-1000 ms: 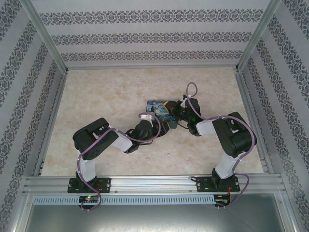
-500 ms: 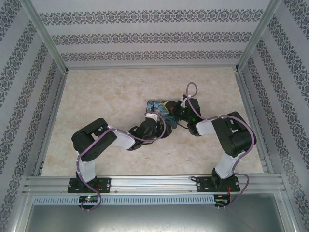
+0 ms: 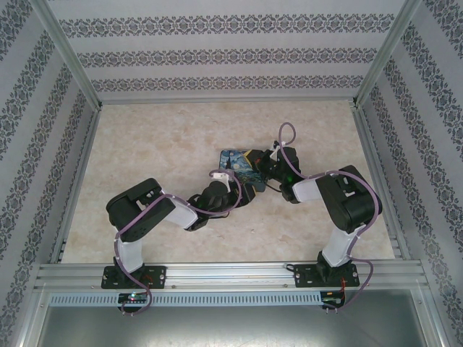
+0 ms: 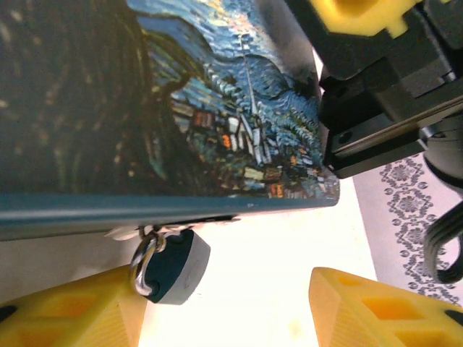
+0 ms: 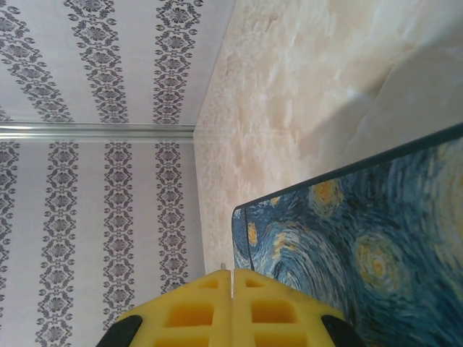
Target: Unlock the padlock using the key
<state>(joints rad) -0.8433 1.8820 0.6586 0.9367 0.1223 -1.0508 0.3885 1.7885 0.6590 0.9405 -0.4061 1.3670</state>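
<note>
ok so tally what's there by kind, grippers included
starry-night box: 1
blue padlock: 1
grippers: 2, left gripper and right gripper
total: 4
</note>
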